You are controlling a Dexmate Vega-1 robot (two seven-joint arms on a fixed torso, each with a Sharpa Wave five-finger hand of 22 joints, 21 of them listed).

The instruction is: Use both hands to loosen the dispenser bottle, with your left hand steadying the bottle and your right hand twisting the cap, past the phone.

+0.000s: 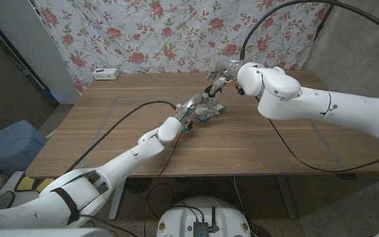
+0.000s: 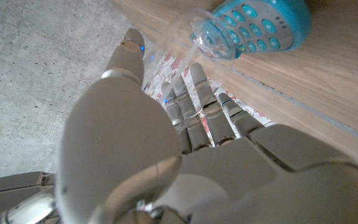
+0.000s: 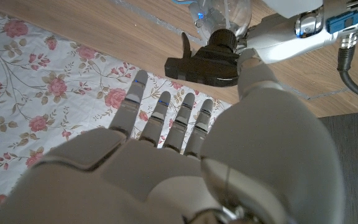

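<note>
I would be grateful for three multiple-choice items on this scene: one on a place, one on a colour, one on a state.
1. Where is the white box?
A. between the hands
B. at the table's far edge, robot's left
C. at the near edge

2. What colour is the phone?
A. red
B. black
C. blue

3. Where is the black cap?
A. on the bottle
B. lying loose on the table
C. on the box

Answers: 1 B, the head view shows it by the flowered cloth. 2 C, the left wrist view shows its blue keypad. 3 A, the right wrist view shows it seated on the neck.
</note>
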